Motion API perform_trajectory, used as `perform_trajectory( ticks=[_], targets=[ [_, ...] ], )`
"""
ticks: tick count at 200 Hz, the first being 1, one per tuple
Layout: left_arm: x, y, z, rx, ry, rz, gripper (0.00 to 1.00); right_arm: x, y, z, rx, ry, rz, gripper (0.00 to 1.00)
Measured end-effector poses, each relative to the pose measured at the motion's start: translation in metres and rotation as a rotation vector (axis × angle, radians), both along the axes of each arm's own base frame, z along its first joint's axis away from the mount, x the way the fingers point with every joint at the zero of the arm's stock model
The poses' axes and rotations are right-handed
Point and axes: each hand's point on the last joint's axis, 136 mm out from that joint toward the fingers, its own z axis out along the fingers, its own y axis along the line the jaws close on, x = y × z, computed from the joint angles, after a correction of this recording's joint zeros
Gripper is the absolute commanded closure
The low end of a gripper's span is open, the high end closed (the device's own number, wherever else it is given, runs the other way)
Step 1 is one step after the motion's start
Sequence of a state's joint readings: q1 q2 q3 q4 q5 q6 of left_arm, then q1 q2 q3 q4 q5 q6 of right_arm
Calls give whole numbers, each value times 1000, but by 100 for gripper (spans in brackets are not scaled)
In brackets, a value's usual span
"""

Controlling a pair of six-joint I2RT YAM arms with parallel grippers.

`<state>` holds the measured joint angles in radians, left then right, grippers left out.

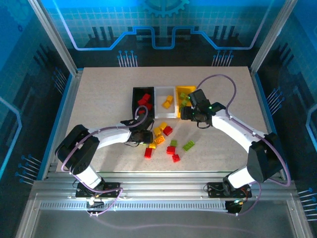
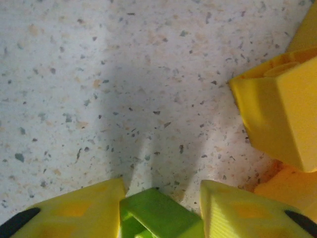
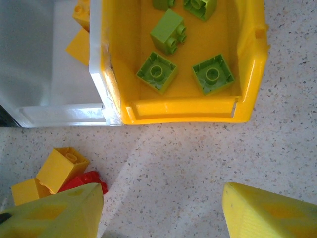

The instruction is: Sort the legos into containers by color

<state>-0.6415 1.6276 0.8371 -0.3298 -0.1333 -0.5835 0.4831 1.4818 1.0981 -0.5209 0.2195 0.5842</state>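
Observation:
My left gripper (image 2: 162, 191) is low over the table, its yellow fingers (image 2: 74, 213) closing around a lime green lego (image 2: 158, 215). In the top view this gripper (image 1: 143, 138) sits at the left edge of the loose pile of legos (image 1: 166, 141). My right gripper (image 3: 162, 191) stands open with bare table between its fingers, just in front of the yellow container (image 3: 183, 111). That container holds several green legos (image 3: 157, 73). The white container (image 1: 165, 102) holds yellow legos (image 1: 167, 101). The black container (image 1: 142, 100) holds red ones (image 1: 144, 100).
A big yellow lego (image 2: 277, 114) and an orange one (image 2: 287, 188) lie close to the right of my left gripper. Near my right gripper's left finger lie a yellow lego (image 3: 62, 168) and a red one (image 3: 86, 179). Loose red legos (image 1: 173, 153) and green ones (image 1: 188, 146) lie mid-table.

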Motion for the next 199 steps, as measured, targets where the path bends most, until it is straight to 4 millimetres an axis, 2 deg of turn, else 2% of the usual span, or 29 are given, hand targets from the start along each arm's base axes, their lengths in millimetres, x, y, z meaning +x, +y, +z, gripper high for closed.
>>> perform_trajectory(
  ticks=[49, 72, 84, 104, 126, 145, 167, 199],
  targets=[
    [-10, 6, 8, -15, -6, 21, 73, 2, -2, -1, 7, -5, -9, 34],
    [-10, 6, 23, -31, -23, 26, 74, -1, -8, -5, 11, -3, -24, 34],
    [-4, 2, 36, -43, -39, 25, 74, -6, -12, -7, 17, 2, -33, 34],
    [21, -18, 72, -89, -103, 20, 75, -14, -16, -7, 29, -2, -40, 34],
    [72, -55, 123, -162, -222, 6, 76, -25, -20, -11, 43, 1, -47, 34],
    [115, -86, 151, -203, -298, -11, 76, -36, -24, -18, 50, 16, -52, 34],
    [154, -116, 154, -223, -339, -29, 76, -50, -29, -32, 49, 49, -57, 34],
    [193, -148, 132, -234, -343, -41, 74, -64, -34, -42, 49, 75, -67, 34]
  ],
)
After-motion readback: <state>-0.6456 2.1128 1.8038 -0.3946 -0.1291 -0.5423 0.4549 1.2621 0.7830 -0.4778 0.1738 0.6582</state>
